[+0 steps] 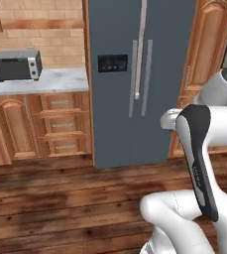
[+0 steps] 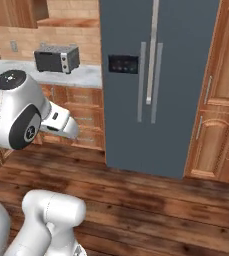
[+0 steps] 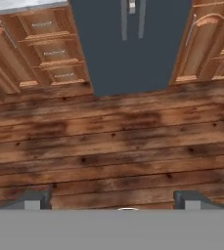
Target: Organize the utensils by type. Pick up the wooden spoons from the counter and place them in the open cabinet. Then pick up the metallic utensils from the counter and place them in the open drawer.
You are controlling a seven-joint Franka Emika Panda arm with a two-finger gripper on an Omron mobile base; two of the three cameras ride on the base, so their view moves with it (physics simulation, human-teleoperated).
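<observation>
Room: dark plank floor (image 3: 113, 146); grey fridge (image 1: 135, 74) at 12 o'clock; wood cabinets (image 2: 221, 100). Marble tabletop (image 1: 55, 80) at 10 o'clock carries toaster (image 1: 17, 64). Gripper (image 3: 113, 201) spread wide, empty. No legible writing.

Toaster oven (image 1: 17, 64) on the counter (image 1: 60, 79), left of the fridge (image 1: 140, 79).

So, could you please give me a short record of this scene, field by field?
facing: dark grey two-door fridge with a black dispenser panel
counter: white marble counter left of the fridge, carrying a toaster oven
below counter: stack of wooden drawers, all closed
right of fridge: tall wooden cabinet doors
floor: dark wood planks
hand: hand open, holding nothing, pointing at the floor
utensils: none in sight
</observation>
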